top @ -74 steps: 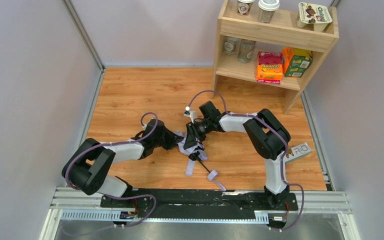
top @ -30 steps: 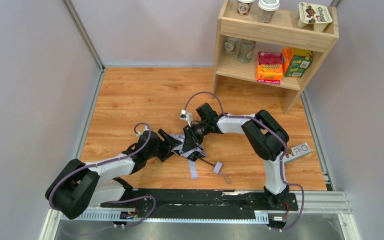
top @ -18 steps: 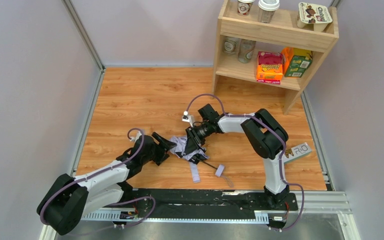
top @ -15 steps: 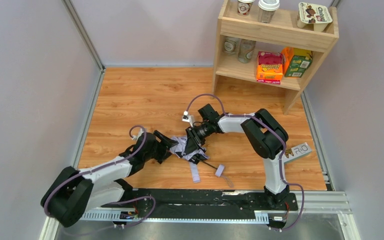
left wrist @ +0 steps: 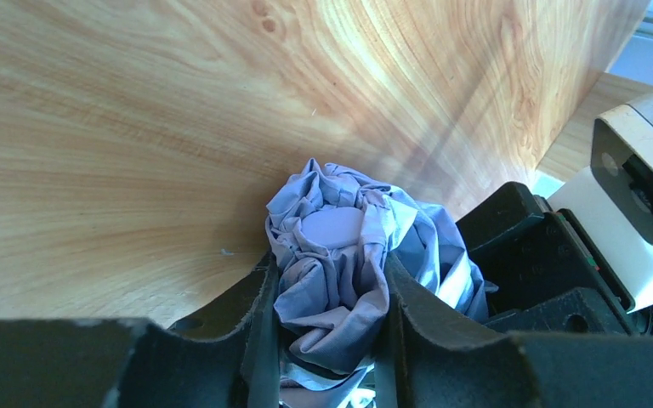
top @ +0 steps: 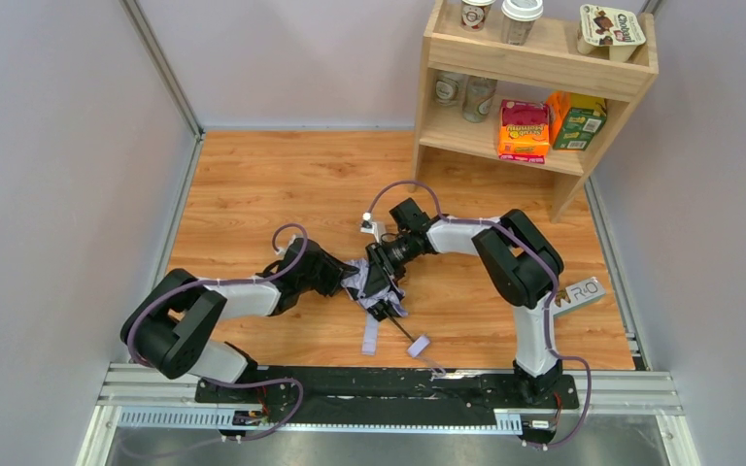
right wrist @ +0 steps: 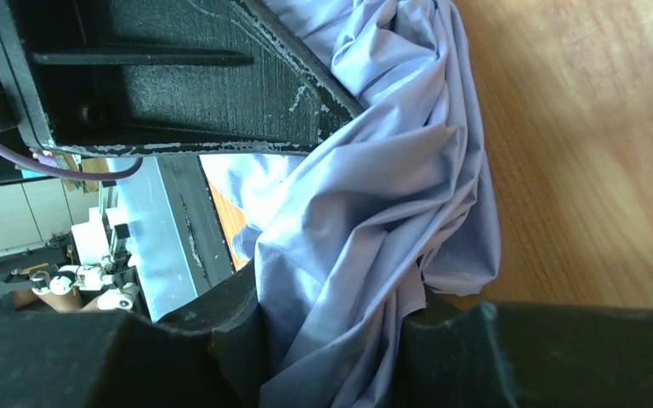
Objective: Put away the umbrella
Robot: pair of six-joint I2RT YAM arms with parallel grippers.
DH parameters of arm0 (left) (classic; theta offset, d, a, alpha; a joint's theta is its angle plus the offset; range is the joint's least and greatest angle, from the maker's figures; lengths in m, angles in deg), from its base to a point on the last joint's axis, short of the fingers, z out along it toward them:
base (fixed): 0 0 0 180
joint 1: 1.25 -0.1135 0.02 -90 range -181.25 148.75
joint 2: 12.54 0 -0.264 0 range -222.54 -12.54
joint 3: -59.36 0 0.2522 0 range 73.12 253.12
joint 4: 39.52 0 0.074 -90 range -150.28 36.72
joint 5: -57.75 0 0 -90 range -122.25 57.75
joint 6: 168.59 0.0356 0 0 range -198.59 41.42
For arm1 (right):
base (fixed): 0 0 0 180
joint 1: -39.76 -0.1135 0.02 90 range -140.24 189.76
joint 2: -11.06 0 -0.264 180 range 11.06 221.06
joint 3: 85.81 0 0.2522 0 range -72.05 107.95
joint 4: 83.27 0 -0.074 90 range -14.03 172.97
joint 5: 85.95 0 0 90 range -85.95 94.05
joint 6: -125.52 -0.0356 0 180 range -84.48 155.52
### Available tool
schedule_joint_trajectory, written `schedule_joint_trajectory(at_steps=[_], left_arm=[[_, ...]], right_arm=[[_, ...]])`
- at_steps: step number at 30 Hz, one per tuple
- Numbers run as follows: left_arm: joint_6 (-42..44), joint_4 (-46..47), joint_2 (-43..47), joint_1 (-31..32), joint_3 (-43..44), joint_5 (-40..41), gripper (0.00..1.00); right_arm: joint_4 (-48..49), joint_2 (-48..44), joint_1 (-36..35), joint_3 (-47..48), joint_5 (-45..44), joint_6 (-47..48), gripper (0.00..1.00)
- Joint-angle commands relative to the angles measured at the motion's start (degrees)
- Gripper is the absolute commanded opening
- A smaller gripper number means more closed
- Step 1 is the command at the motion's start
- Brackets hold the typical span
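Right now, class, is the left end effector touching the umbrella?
Touching. In the left wrist view, the crumpled fabric of the umbrella is wedged inside the left end effector, pressed against both fingers with no gap.

free: table (top: pixel 253 184) far-left | blocked: shelf (top: pixel 491 146) far-right | centre: left claw (left wrist: pixel 327 285), right claw (right wrist: pixel 332 327) crowd umbrella (left wrist: pixel 340 246) (close together)

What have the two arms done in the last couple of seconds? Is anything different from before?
The left gripper had let go and pulled back to the left. It has now swung back in and closed on the bunched fabric of the umbrella. The strap shifted slightly. The right gripper stayed clamped on the umbrella, and the shelf is unchanged.
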Motion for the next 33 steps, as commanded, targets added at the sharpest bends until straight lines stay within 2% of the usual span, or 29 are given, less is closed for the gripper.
schedule_joint_trajectory(at_steps=[1, 2, 6, 9, 11, 15, 17, 19, 21, 24, 25, 27, 28, 29, 30, 31, 32, 33], left_arm=[[3.3, -12.3, -7.0, 1.3, -3.9, 0.1, 0.26], [2.9, -12.4, -6.9, 1.3, -4.4, -0.1, 0.23], [2.3, -13.8, -5.8, 1.3, -4.5, -0.8, 0.14], [2.1, -15.2, -4.3, 1.3, -4.1, -1.0, 0.1], [1.8, -15.9, -3.2, 1.3, -4.0, -1.1, 0.09], [1.3, -18.1, -1.7, 1.3, -3.6, -1.1, 0.05], [1.0, -19.2, -1.5, 1.4, -3.3, -1.3, 0.04], [0.7, -19.3, -1.4, 1.3, -3.3, -1.8, 0.03], [0.4, -19.4, -1.2, 1.3, -3.2, -2.3, 0.03], [1.8, -20.1, 0.1, 1.3, -3.0, -1.9, 0.07], [1.9, -20.4, 1.3, 1.3, -3.0, -1.3, 0.1], [2.7, -18.3, 4.1, 1.3, -3.9, -0.5, 0.21], [3.0, -17.3, 5.0, 1.3, -5.3, -0.3, 0.35], [3.3, -16.5, 7.5, 1.3, -6.3, 0.6, 0.44], [3.5, -16.6, 8.6, 1.2, -7.0, 1.0, 0.6], [4.0, -14.7, 10.8, 1.2, -7.6, 1.6, 0.65], [4.0, -14.6, 11.8, 1.1, -8.0, 1.9, 0.75], [4.1, -13.1, 13.9, 1.1, -9.0, 2.0, 0.77]], right_arm=[[-1.8, -1.8, -3.1, 1.0, -9.7, -0.2, 0.11], [-1.5, -2.8, -3.5, 0.6, -13.2, -2.6, 0.17], [1.4, -9.6, -8.1, -2.6, -27.8, -8.0, 0.58], [-0.7, -12.3, -14.3, -2.0, -44.1, -9.0, 0.72], [-1.0, -12.7, -18.9, -1.7, -52.8, -8.7, 0.74], [-4.2, -9.5, -27.3, 0.1, -82.1, -10.0, 0.77], [-5.5, -6.6, -30.4, 1.5, -91.3, -9.6, 0.76], [-5.8, -4.3, -32.7, 1.9, -97.3, -9.3, 0.73], [-6.5, -2.6, -32.7, 2.3, -98.5, -9.6, 0.62], [-4.3, -2.8, -32.0, 0.4, -94.5, -8.5, 0.29], [-3.1, -3.4, -31.5, -0.9, -92.1, -8.4, 0.23], [0.5, -5.5, -29.9, -4.0, -85.6, -7.8, 0.11], [2.6, -6.7, -29.0, -5.8, -80.2, -6.8, 0.08], [4.2, -7.6, -28.0, -7.1, -77.4, -6.4, 0.03], [5.0, -8.2, -26.9, -8.2, -74.7, -6.8, 0.0], [5.8, -8.6, -25.2, -9.0, -68.9, -6.5, 0.0], [7.3, -9.0, -23.1, -9.8, -63.5, -5.9, 0.0], [9.1, -9.6, -21.9, -11.1, -59.8, -6.0, 0.0]])
